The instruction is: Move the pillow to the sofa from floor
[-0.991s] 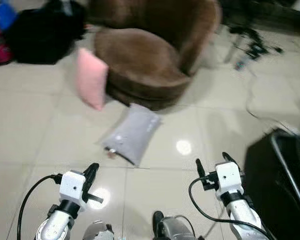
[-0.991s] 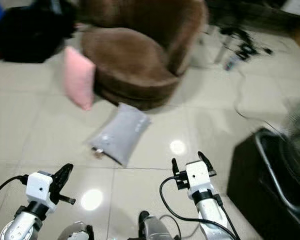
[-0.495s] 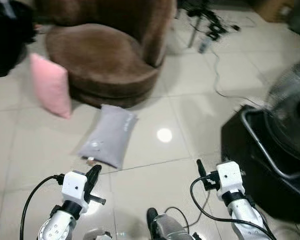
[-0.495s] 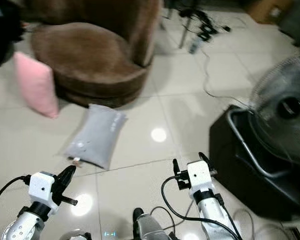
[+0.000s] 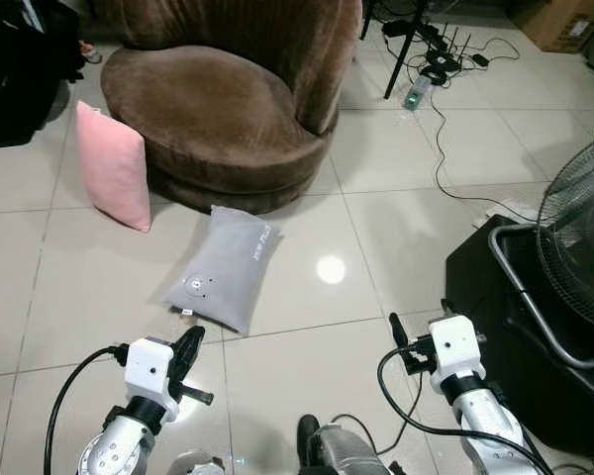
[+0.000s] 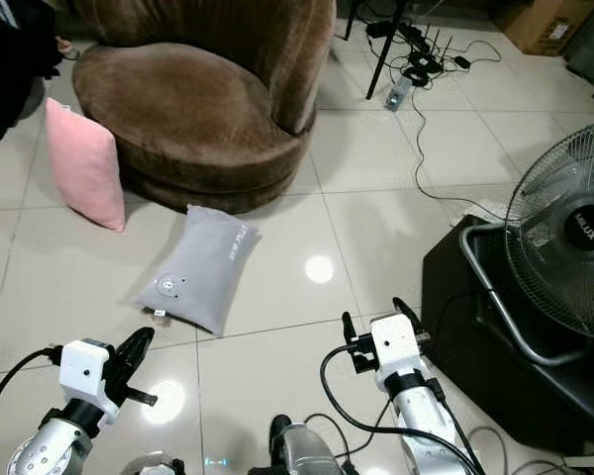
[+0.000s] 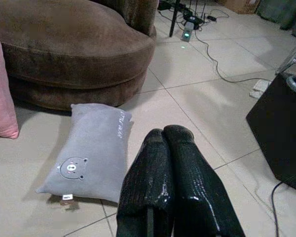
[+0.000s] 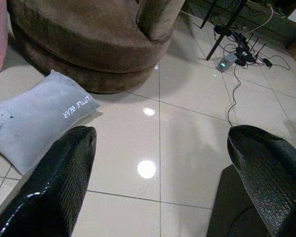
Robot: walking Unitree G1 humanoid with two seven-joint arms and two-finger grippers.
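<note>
Two pillows on floor, grey (image 5: 223,267) and pink (image 5: 113,165), beside one sofa (image 5: 218,99)

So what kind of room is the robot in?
Most likely a living room in someone's home. There is a round brown plush sofa chair, a pink pillow leaning against it, a grey bear-face pillow lying on the glossy beige tiled floor, and a standing electric fan.

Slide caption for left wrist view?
Shut left gripper pointing at grey bear-print pillow lying on floor by brown sofa.
</note>
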